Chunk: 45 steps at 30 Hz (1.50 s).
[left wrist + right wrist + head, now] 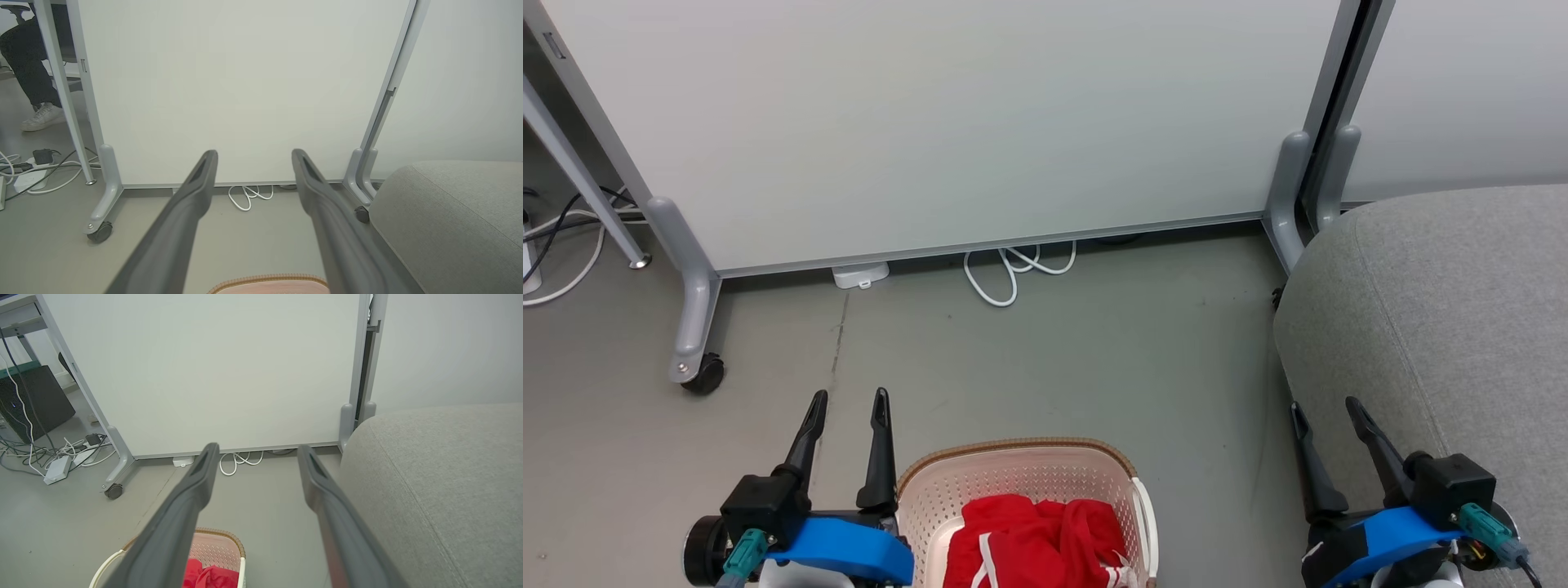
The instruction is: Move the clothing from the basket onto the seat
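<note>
The cream basket (931, 490) with a brown rim stands on the floor at the bottom centre of the head view, holding bright red clothing (1033, 539) with white stripes. My left gripper (848, 403) hovers open just left of the basket, nothing between its fingers. My right gripper (1325, 406) is open and empty over the left edge of the grey seat (1445, 327). The right wrist view shows the basket (229, 535), the red clothing (210, 575) and the seat (441, 477). In the left wrist view the basket rim (269, 279) sits between the fingers, with the seat (453, 216) at right.
A white partition panel (947, 122) on castor feet (707, 376) stands behind, with a white cable coil (1013, 269) on the floor beneath it. More cables and a power strip (28, 175) lie far left, near a person's shoe (43, 118).
</note>
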{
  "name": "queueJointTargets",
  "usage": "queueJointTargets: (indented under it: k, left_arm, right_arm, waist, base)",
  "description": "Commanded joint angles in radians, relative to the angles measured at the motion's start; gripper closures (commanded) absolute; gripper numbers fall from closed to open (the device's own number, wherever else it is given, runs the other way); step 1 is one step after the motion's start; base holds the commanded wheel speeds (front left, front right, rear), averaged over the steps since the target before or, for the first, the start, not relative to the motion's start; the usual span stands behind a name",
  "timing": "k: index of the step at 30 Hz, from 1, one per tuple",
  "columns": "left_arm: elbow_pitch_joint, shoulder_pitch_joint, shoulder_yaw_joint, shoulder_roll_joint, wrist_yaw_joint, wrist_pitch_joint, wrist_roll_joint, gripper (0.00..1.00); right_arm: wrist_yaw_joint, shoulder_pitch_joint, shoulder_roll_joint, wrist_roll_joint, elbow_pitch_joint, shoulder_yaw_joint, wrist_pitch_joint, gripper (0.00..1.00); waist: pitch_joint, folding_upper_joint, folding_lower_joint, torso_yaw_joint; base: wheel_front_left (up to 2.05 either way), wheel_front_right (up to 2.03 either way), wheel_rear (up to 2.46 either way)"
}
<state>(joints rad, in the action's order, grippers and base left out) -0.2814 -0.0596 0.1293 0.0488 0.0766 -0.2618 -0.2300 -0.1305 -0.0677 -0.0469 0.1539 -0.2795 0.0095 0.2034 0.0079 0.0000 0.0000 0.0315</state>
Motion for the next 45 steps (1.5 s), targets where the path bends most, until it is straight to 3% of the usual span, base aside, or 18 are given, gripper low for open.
queueJointTargets:
  k: [1, 8, 19, 33, 45]
  left_arm:
    - [-0.001, -0.011, -0.001, 0.003, -0.004, -0.005, -0.005, 0.00]
    - [-0.016, -0.004, 0.000, 0.003, 0.001, -0.004, -0.008, 0.00]
    - [-0.112, -0.091, 0.010, 0.003, 0.016, -0.004, -0.021, 0.00]
    - [-0.451, -0.281, 0.075, 0.003, 0.036, -0.004, -0.031, 0.00]
    - [-0.766, -0.469, 0.062, 0.006, 0.036, 0.000, -0.062, 0.00]
  right_arm:
    - [0.000, -0.007, -0.006, 0.005, -0.002, 0.000, 0.004, 0.00]
    - [0.000, -0.024, -0.006, 0.007, 0.003, 0.017, 0.005, 0.00]
    - [0.000, -0.115, -0.006, -0.027, 0.040, 0.069, 0.000, 0.00]
    - [0.000, -0.218, -0.005, -0.061, 0.071, 0.121, 0.001, 0.00]
    - [0.000, -0.301, -0.005, -0.034, 0.109, 0.170, 0.023, 0.00]
  waist:
    - [0.003, 0.0000, 0.0000, 0.000]
    - [0.032, 0.0000, 0.0000, -0.018]
    - [0.202, 0.0000, 0.0000, -0.083]
    - [0.395, 0.0000, 0.0000, -0.160]
    - [0.585, 0.0000, 0.0000, -0.222]
  base:
    - [0.00, 0.00, 0.00]
    - [0.00, 0.00, 0.00]
    - [0.00, 0.00, 0.00]
    - [0.00, 0.00, 0.00]
    - [0.00, 0.00, 0.00]
